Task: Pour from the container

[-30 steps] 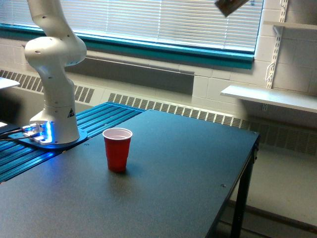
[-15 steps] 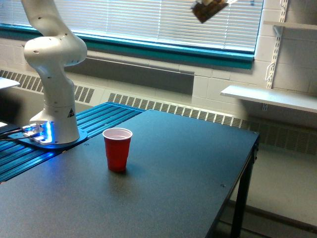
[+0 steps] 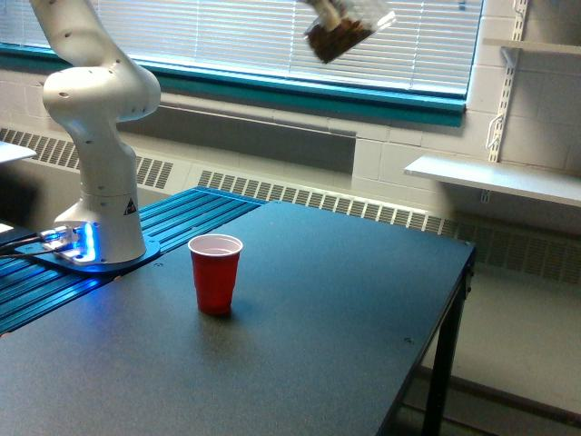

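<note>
Window blinds (image 3: 227, 36) and a teal sill are forming the far background, and a dark table (image 3: 318, 345) is filling the near part of the scene. We are seeing the robot base (image 3: 95, 173) standing at the left of the table, with a red cup (image 3: 215, 272) standing upright near the middle-left of the surface.

Progress: we are judging the pour as not yet begun. The red cup's white inside is showing no brown material, and nothing is falling toward it. The container (image 3: 343, 27) is hanging high at the top of the frame, tilted, with brown granular bits gathered at its lower left end. It is well above the red cup and to the right of it. What remains, in our judgement, is bringing the container over the cup and tipping it further.

Gripper: we are seeing only a pale fingertip, as the rest lies beyond the top edge of the frame. We cannot tell how its jaws are standing, nor where on the container the grip falls.
</note>
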Controlling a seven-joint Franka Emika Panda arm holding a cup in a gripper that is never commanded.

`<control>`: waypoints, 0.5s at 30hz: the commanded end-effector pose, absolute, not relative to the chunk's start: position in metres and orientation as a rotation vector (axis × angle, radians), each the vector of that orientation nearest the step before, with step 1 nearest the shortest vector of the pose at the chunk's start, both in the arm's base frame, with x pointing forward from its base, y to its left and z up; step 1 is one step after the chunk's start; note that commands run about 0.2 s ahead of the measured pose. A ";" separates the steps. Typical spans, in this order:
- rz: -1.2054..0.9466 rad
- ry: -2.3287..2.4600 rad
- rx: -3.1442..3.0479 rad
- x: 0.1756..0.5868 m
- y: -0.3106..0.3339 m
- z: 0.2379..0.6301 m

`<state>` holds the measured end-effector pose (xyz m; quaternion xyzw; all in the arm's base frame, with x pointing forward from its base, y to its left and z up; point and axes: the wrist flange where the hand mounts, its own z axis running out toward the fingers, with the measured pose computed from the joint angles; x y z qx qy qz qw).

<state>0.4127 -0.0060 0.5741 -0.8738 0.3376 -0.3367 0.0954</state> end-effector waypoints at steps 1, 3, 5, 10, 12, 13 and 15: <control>-0.984 1.038 -2.624 0.396 -0.022 0.565; -0.973 1.047 -2.626 0.391 -0.025 0.562; -0.970 1.060 -2.635 0.386 -0.028 0.558; -0.939 1.077 -2.659 0.374 -0.032 0.548; -0.918 1.084 -2.667 0.368 -0.034 0.543; -0.909 1.089 -2.676 0.366 -0.034 0.540; -0.891 1.097 -2.686 0.361 -0.035 0.535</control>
